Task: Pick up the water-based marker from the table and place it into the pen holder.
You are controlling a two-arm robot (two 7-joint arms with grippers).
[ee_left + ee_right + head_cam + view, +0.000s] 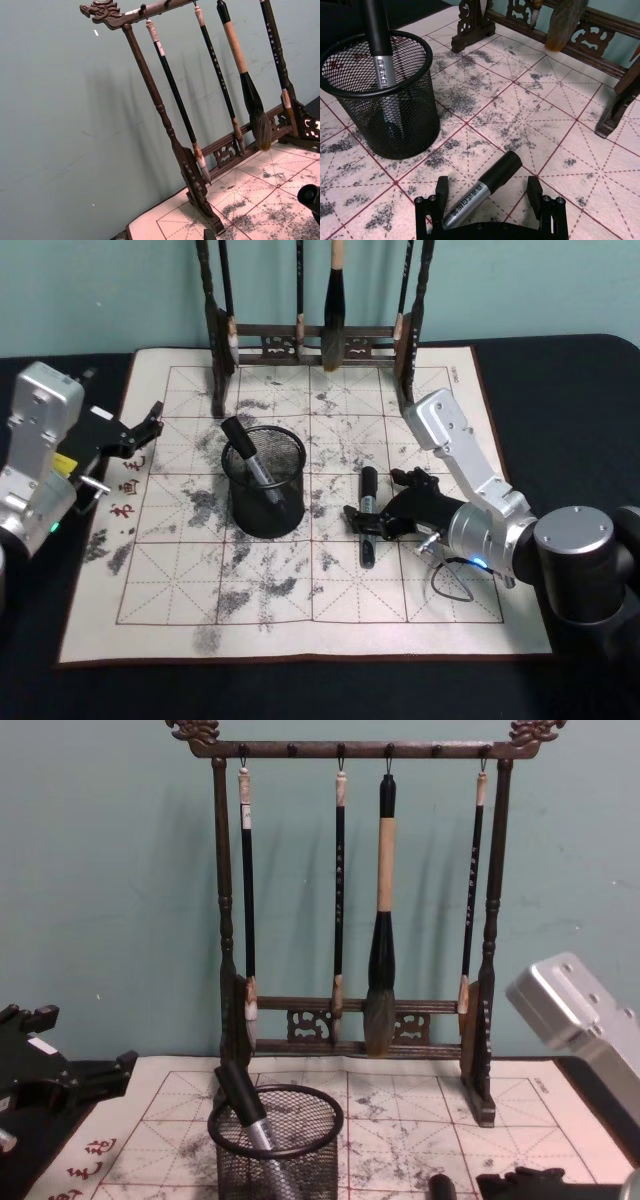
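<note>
1. Right gripper (377,521) is down low over the mat (400,590), fingers (441,191) spread wide, one on each side of the water-based marker (479,192). As far as I can see they aren't squeezing it.
2. That marker lies flat on the mat between those fingers. Its long axis runs away from the robot, with the black cap end poking out past the fingertips toward the brush rack (290,340) and the silver barrel going back under the gripper.
3. Left of this gripper, near the marker but not touching it, the pen holder (270,515) stands upright. A second marker (250,455) leans inside it.
4. Brush rack sits beyond the fingertips, at the mat's far edge.
5. Left gripper (150,425) is way off past the holder at the mat's left edge, fingers apart, holding nothing.
</note>
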